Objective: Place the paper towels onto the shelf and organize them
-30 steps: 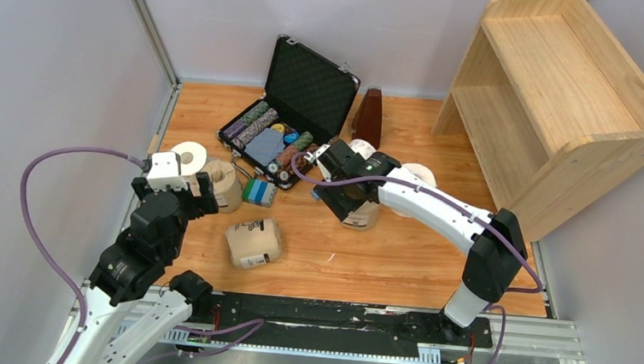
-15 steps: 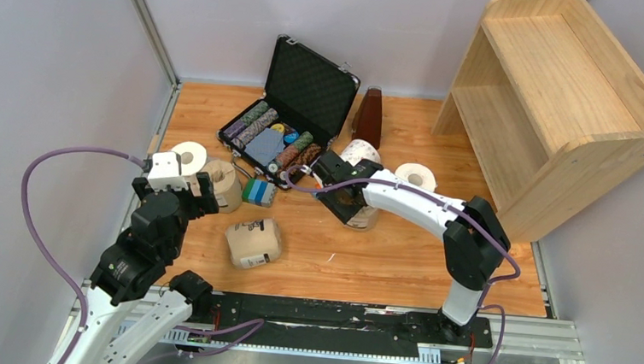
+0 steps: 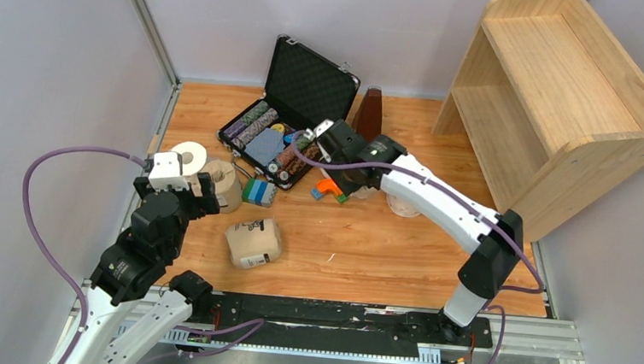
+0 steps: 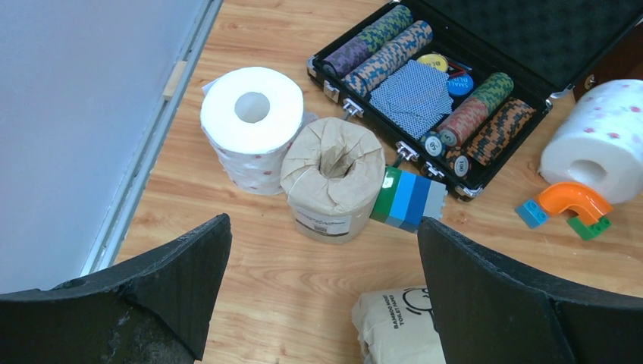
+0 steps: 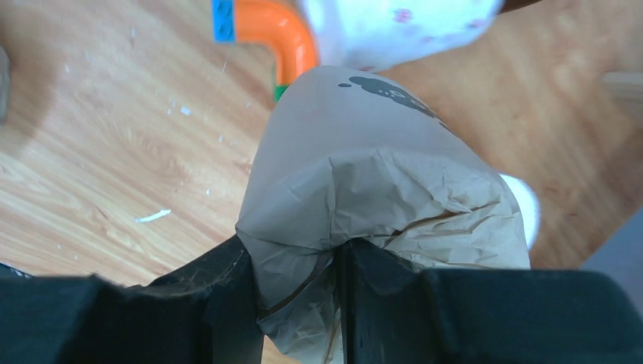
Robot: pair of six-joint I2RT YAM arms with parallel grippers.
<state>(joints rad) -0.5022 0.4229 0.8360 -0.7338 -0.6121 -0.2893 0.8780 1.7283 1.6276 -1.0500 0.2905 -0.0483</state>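
My right gripper (image 3: pixel 349 174) is shut on a tan-wrapped paper towel roll (image 5: pixel 379 182) and holds it above the table, its fingers pinching the crumpled end of the wrap (image 5: pixel 292 262). In the top view the roll is hidden under the gripper. A white dotted roll (image 5: pixel 402 23) lies beyond it. My left gripper (image 3: pixel 172 195) is open and empty (image 4: pixel 322 221). Ahead of it stand a white roll (image 4: pixel 252 125) and a tan roll (image 4: pixel 334 174). Another tan roll (image 4: pixel 398 326) lies by its right finger. The wooden shelf (image 3: pixel 556 96) stands at the far right, with no rolls on it.
An open black case of poker chips (image 3: pixel 294 103) sits at the back centre, with a dark brown metronome (image 3: pixel 369 112) beside it. An orange toy (image 3: pixel 328 188) and a striped block (image 3: pixel 259 192) lie on the table. A white roll (image 3: pixel 402 205) sits partly under the right arm.
My right gripper has lifted the tan roll off the table and moved it back towards the case. The orange toy now shows. The left arm has not moved.
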